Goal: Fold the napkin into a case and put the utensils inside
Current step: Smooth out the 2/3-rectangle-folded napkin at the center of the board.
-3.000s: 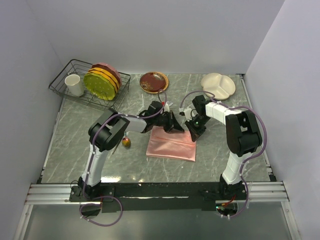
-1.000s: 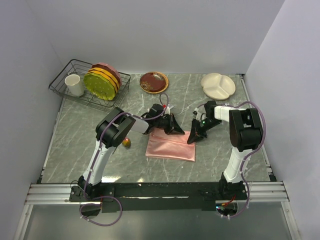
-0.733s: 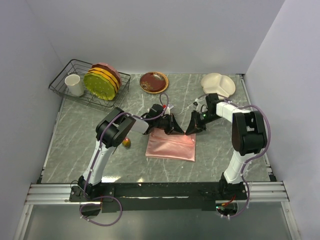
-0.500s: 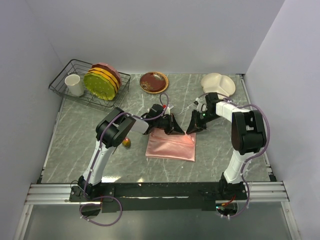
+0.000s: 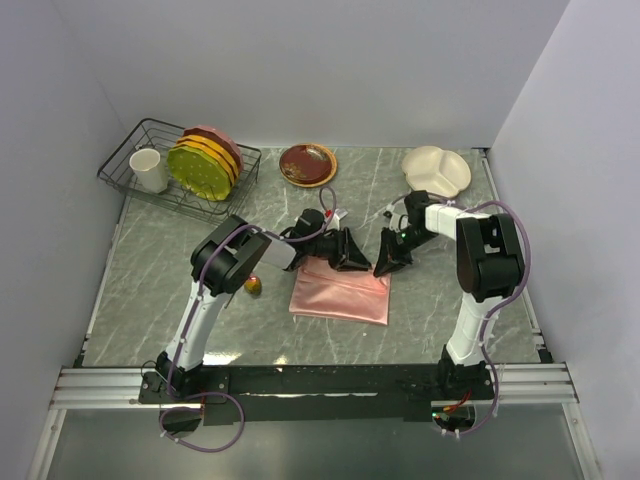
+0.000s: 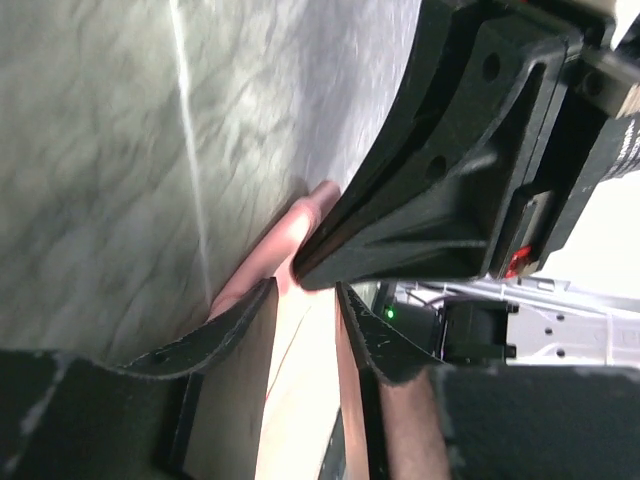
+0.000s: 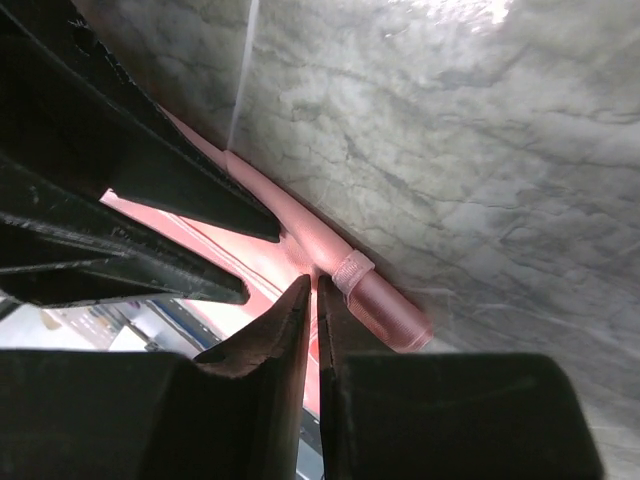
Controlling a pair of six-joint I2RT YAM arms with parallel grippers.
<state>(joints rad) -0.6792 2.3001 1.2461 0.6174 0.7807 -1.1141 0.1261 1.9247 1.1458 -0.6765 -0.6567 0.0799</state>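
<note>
Both wrist views show the napkin (image 7: 385, 305) edge rolled

We get soft, even overhead light, with faint shadows hugging the napkin (image 5: 340, 290). In our wrist views the near fingers (image 6: 225, 335) blur darkly, and the table (image 7: 480, 150) beyond the napkin glares.

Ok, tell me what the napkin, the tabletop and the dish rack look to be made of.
Napkin: satin-like cloth, salmon pink, glossy sheen, soft rolled edge.
Tabletop: grey marble-look surface, pale veins; stone or laminate, unclear.
Dish rack: thin dark wire, probably coated metal.
</note>
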